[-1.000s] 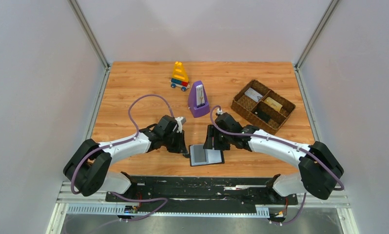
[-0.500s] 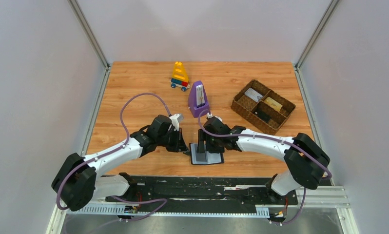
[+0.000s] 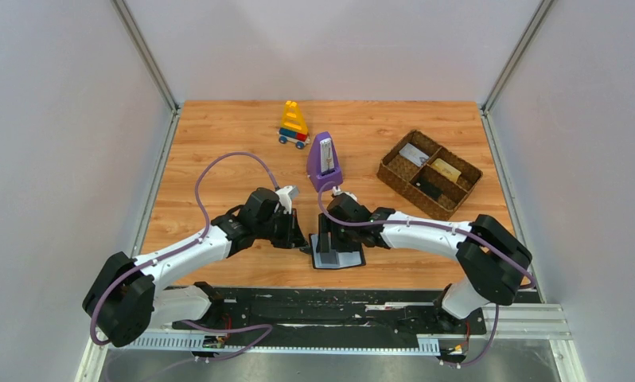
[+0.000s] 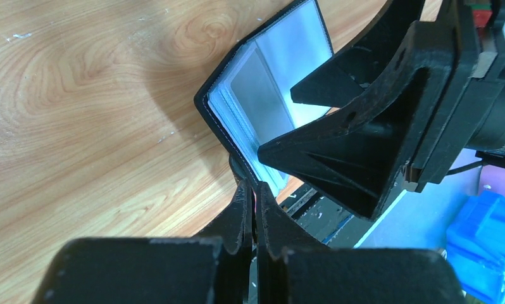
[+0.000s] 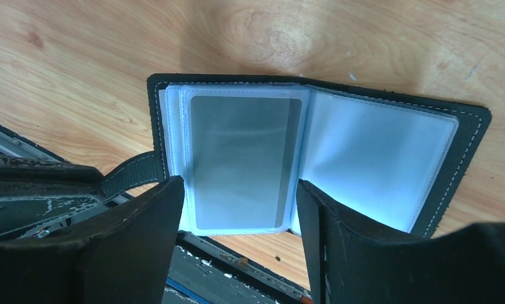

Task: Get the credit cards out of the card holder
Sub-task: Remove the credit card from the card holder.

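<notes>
The black card holder (image 3: 344,257) lies open near the table's front edge, its left cover lifted. My left gripper (image 3: 301,243) is shut on its black strap (image 5: 131,171); in the left wrist view the fingers (image 4: 240,212) pinch together at the holder's edge (image 4: 219,130). My right gripper (image 3: 333,237) hovers open just above the clear sleeves. In the right wrist view its two fingertips straddle a grey credit card (image 5: 243,158) that sits in the left sleeve, without touching it. The right sleeve (image 5: 376,161) looks pale and blank.
A brown woven divided tray (image 3: 394,177) at the back right holds a yellow-orange card (image 3: 446,169), a pale card (image 3: 414,153) and a dark item. A purple metronome (image 3: 324,162) stands just behind the grippers, a toy block car (image 3: 294,123) farther back. The black mounting rail runs right below the holder.
The left gripper closed on the holder's strap and lifted the left cover. The right gripper slid left over the open sleeves and spread its fingers wider.
</notes>
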`<action>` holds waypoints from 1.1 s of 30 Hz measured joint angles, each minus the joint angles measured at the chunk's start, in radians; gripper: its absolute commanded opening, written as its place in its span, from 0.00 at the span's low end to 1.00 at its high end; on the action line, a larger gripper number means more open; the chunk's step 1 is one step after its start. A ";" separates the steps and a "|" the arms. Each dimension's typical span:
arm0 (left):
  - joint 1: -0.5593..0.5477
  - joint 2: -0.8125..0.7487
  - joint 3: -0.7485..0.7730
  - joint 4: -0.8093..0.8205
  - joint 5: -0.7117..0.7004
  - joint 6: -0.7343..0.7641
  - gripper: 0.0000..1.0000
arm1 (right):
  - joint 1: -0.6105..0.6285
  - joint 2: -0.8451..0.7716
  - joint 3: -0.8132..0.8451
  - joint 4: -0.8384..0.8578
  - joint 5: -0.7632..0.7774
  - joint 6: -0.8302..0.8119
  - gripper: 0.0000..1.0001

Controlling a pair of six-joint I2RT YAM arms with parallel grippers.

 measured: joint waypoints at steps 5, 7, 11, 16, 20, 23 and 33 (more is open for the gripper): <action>0.000 -0.001 0.000 0.000 0.000 0.000 0.00 | 0.006 0.015 0.000 0.007 0.000 0.000 0.60; 0.000 -0.001 0.000 0.000 0.000 0.000 0.00 | 0.006 0.015 0.000 0.011 0.001 0.000 0.58; 0.000 -0.002 0.000 -0.004 -0.002 0.002 0.00 | 0.006 0.014 0.000 0.013 0.010 0.000 0.57; 0.000 -0.015 0.000 -0.014 -0.013 0.005 0.00 | 0.006 -0.001 0.000 0.010 0.036 -0.001 0.59; 0.000 -0.026 0.000 -0.021 -0.024 0.008 0.00 | 0.006 -0.006 0.000 0.006 0.053 0.000 0.60; 0.000 -0.027 0.000 -0.024 -0.027 0.008 0.00 | 0.006 -0.006 0.000 0.003 0.060 0.000 0.60; 0.000 -0.027 0.000 -0.040 -0.033 0.013 0.00 | 0.006 -0.016 0.000 -0.006 0.061 -0.006 0.58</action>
